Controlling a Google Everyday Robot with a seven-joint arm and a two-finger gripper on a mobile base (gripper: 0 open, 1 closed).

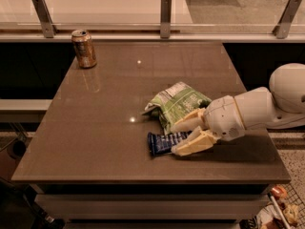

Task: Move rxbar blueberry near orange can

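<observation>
While the orange can (pixel 84 48) stands upright at the far left corner of the table (pixel 95 128), the rxbar blueberry (pixel 161 143) lies flat just in front of the green chip bag (pixel 178 101), and the gripper (pixel 175 139) sits low with jaws apart, straddling the bar's right end.

Maybe an office snack room: a brown table (pixel 95 128) beside a glass rail (pixel 105 26); the robot's hand (pixel 173 140) is low over it.

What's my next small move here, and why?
Probably close the fingers on the rxbar blueberry. The gripper sits low near the table front, fingers open either side of the bar's right end. It lies flat, ungripped, and the orange can stands at the far left corner.
</observation>
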